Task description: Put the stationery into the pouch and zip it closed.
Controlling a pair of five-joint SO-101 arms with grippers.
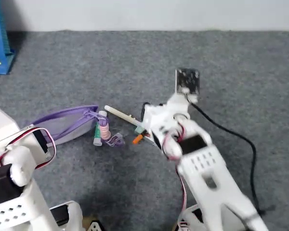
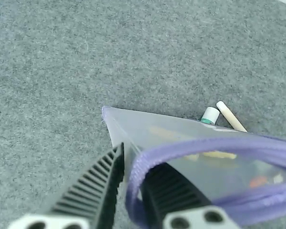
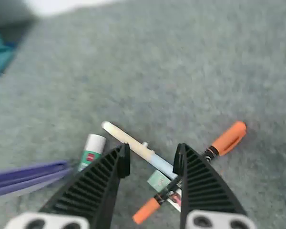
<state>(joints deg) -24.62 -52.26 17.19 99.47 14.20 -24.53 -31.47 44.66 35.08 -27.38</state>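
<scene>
Two claws are sharing this: your left gripper [image 2: 132, 164] is pinching the pouch [image 2: 181, 133] rim; your right gripper [image 3: 152, 150] is hanging spread over the cream pen [image 3: 121, 136] near its mouth. Centre before closing.

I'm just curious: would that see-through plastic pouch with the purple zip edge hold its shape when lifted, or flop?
Probably floppy: the see-through plastic pouch looks like thin film, and its purple zip edge bows where the left gripper pinches it. Likely light too, being so thin. Pushed, it might crumple rather than slide on the rough grey carpet.
</scene>
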